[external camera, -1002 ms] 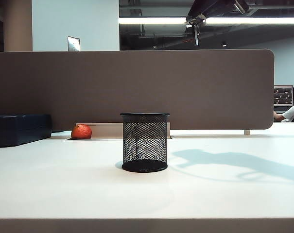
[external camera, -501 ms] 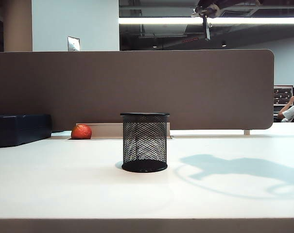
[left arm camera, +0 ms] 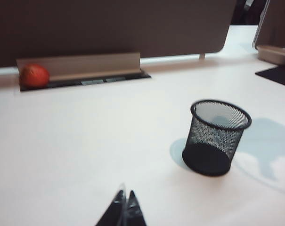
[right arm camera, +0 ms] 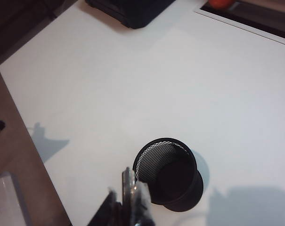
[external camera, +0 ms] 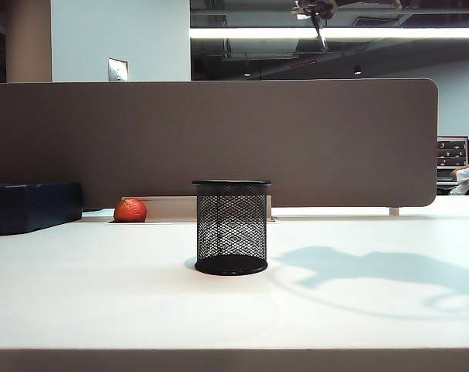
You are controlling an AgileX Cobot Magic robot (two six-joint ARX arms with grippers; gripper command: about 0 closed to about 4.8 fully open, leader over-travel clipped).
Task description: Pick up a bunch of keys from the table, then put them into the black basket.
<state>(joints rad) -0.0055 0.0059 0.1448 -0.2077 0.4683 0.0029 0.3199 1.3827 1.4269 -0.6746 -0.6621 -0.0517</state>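
Item: right gripper. High above the table, at the top edge of the exterior view, right of the black basket. Over the last second I have watched it move sideways at the same height, while its shadow slid across the white surface.

Jaws: pinched together on the bunch of keys, a flat metal piece sticking out between the tips in the right wrist view, with the basket's open mouth just beside it below.

Item: left gripper. Low over the near table, tips closed, nothing held.

Other stock: orange fruit, dark blue box, both far back.

Reading: pick done; I judge the carry needs to centre over the basket before release.
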